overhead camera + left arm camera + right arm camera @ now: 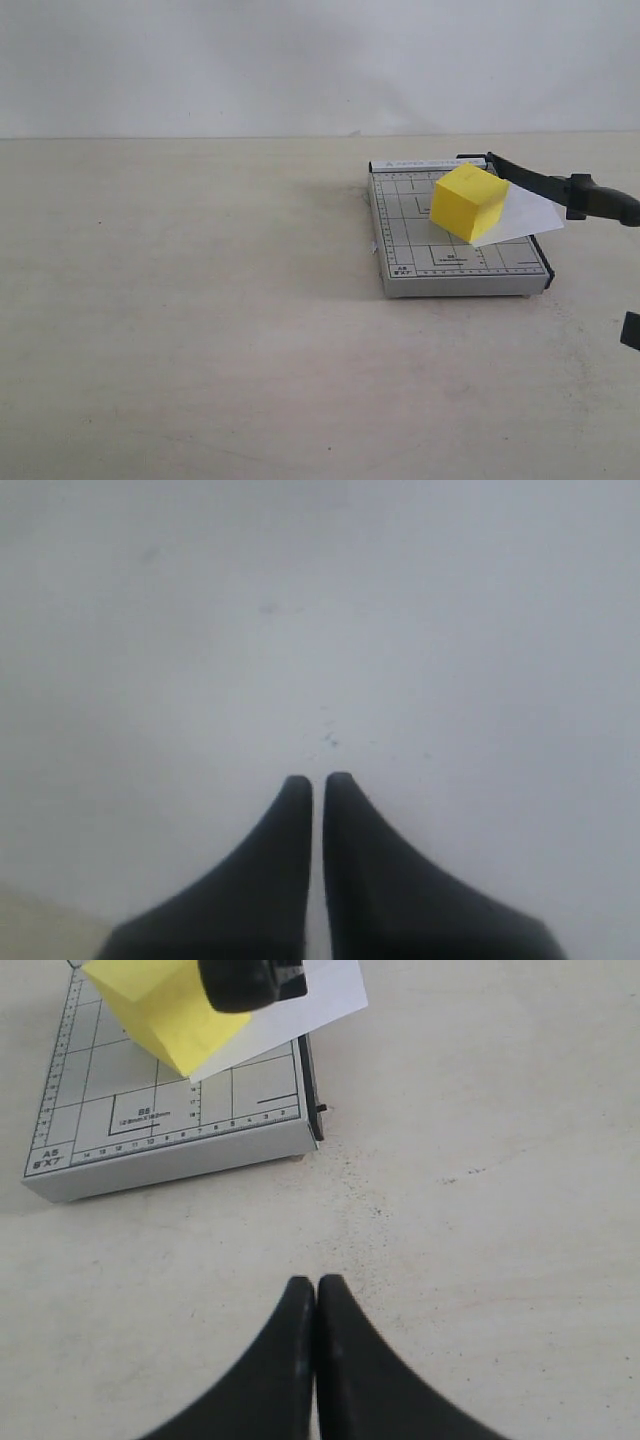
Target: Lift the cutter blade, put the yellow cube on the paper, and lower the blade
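Note:
The yellow cube (467,202) sits on the white paper (525,218), which lies over the right side of the grey gridded cutter board (415,260). The cutter blade (560,187) is raised at a slant, its thick handle end out past the board's right edge. In the right wrist view the cube (160,1005), the paper (300,1010), the handle end (245,982) and the board (150,1140) all show. My right gripper (316,1282) is shut and empty over bare table beside the board. My left gripper (318,779) is shut, holding nothing, over a plain pale surface.
The cutter board stands on a wide beige table (200,320) with a pale wall (300,60) behind. A dark piece of my right arm (631,330) shows at the right edge of the exterior view.

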Motion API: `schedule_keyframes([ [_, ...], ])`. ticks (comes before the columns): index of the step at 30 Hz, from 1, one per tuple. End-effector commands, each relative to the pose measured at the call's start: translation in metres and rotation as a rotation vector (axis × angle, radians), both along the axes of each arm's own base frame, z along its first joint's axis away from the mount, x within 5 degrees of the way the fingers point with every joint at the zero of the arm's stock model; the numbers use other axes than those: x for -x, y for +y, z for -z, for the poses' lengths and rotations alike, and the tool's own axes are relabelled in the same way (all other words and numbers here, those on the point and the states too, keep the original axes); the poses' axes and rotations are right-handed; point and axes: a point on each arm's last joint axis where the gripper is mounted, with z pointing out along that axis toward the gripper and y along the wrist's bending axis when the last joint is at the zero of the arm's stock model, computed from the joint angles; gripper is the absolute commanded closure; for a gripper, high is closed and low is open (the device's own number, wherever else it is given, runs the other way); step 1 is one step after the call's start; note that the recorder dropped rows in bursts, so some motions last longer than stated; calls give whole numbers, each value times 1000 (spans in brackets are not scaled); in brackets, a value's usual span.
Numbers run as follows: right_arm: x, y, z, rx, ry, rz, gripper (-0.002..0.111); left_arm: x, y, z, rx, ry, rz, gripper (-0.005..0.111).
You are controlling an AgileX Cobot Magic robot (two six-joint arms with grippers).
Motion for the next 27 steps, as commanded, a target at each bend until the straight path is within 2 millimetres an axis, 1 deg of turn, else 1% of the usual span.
schedule_keyframes([
  [1, -1, 0, -2, 0, -17, 2, 108, 8, 42, 57, 874, 116, -556, 102],
  [2, -1, 0, -2, 0, -12, 2, 108, 14, 50, 69, 1049, 80, -680, 102],
  [4, 0, -1, 0, 5, 9, 1, 108, 24, 57, 81, 1323, -17, -817, 102],
  [5, 0, -1, 1, 11, 16, -2, 108, 28, 60, 80, 1332, -60, -859, 102],
  [6, 1, -1, 1, 13, 18, -4, 108, 31, 65, 74, 1203, -90, -881, 102],
  [7, 1, -1, 1, 14, 21, -4, 108, 34, 71, 56, 804, -145, -891, 102],
  [8, 1, -1, 1, 15, 20, -5, 108, 35, 71, 39, 460, -187, -859, 102],
  [9, 1, -1, 1, 19, 20, -9, 108, 32, 62, 18, 30, -242, -774, 102],
  [10, 1, -1, 1, 19, 20, -9, 108, 29, 49, 0, -320, -299, -668, 102],
  [11, 1, -1, 1, 19, 20, -9, 108, 24, 35, -11, -602, -325, -553, 102],
  [12, 1, -1, 1, 19, 20, -9, 108, 22, 24, -20, -810, -332, -456, 102],
  [13, 0, -1, 0, 19, 13, -9, 108, 18, 13, -25, -899, -324, -362, 102],
  [14, 0, -1, 0, 18, 8, -9, 108, 16, 7, -27, -869, -298, -317, 102],
  [15, 0, 0, 0, 18, 6, -9, 108, 14, 4, -29, -764, -269, -291, 102],
  [16, 0, 0, 0, 17, 3, -9, 108, 12, 0, -27, -673, -241, -276, 102],
  [17, 0, 0, 0, 17, 3, -9, 108, 10, -3, -23, -644, -215, -265, 102],
  [18, 0, 0, 0, 18, 5, -9, 108, 9, -5, -17, -654, -175, -259, 102],
  [20, 0, 0, 0, 18, 5, -9, 108, 7, -10, -1, -747, -92, -233, 102],
  [22, 0, 0, 0, 18, 5, -9, 108, 11, -20, 19, -882, -1, -182, 102],
  [23, 0, 0, 0, 18, 5, -9, 108, 15, -25, 27, -893, 18, -163, 102],
  [25, 0, 0, 0, 18, 5, -9, 108, 27, -40, 46, -861, 3, -95, 102],
  [26, 0, 0, 0, 18, 5, -9, 108, 34, -49, 52, -831, -38, -60, 102],
  [27, 0, 0, 0, 18, 5, -9, 108, 43, -56, 56, -749, -95, -46, 102],
])
